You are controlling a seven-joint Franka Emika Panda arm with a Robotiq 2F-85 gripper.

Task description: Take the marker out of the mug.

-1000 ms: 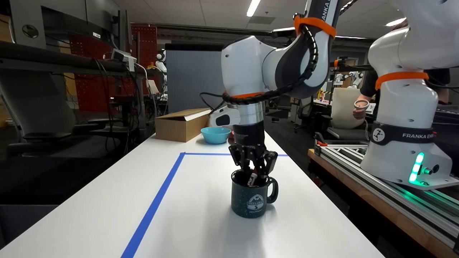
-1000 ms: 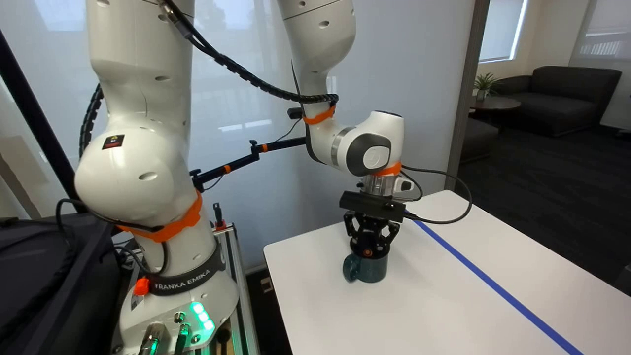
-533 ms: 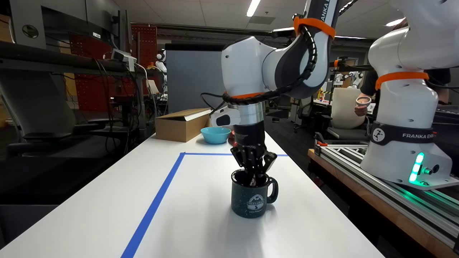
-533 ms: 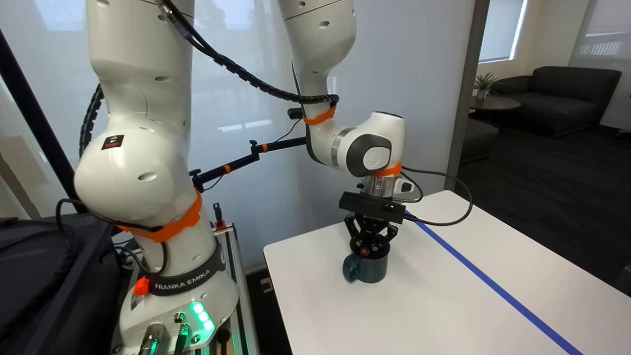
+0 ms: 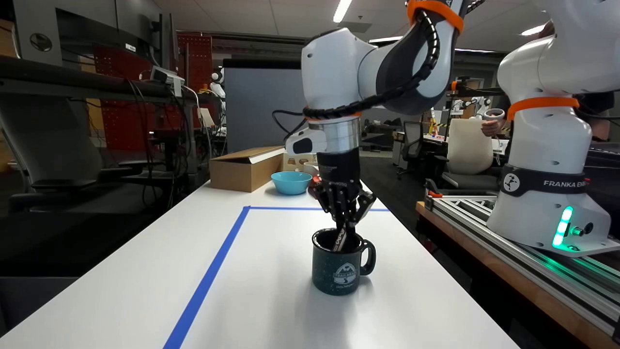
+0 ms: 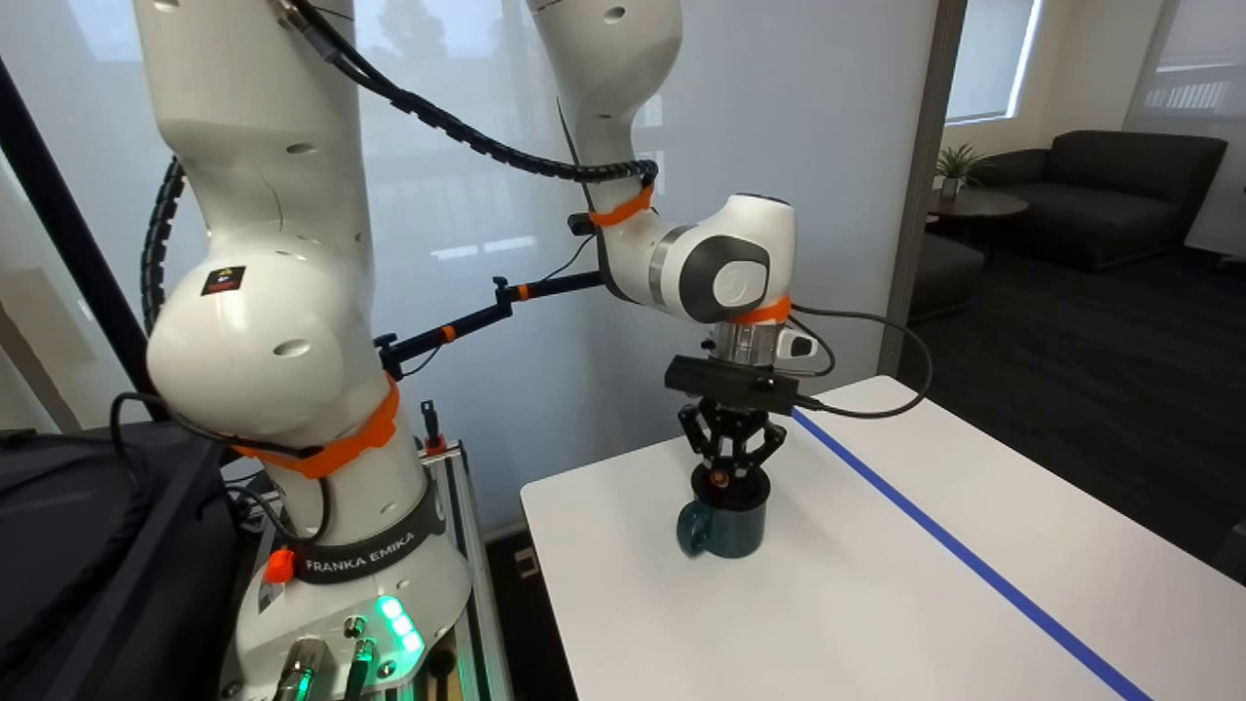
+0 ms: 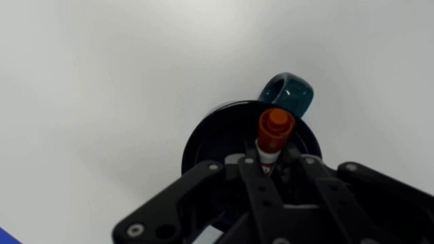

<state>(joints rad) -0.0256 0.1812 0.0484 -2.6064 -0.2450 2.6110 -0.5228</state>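
The dark mug [image 5: 332,266] stands upright on the white table, its pale emblem showing in an exterior view. It also shows in an exterior view [image 6: 737,534], and its handle shows in the wrist view [image 7: 298,95]. My gripper [image 5: 345,227] is just above the mug's mouth, its fingers closed on the marker [image 5: 340,240]. The marker is tilted, and its lower end is hidden inside the mug. Its reddish-orange end [image 7: 276,127] sticks out past the fingertips in the wrist view and shows as a small orange spot in an exterior view [image 6: 719,478].
A light blue bowl [image 5: 291,182] and an open cardboard box [image 5: 242,172] stand at the table's far end, with a red item [image 5: 314,185] beside the bowl. Blue tape [image 5: 208,278] marks lines on the table [image 6: 876,604]. The robot base [image 6: 360,584] stands beside the table.
The fingers have closed on the marker. My gripper has moved up, and more of the marker now shows above the mug. The mug has not moved.
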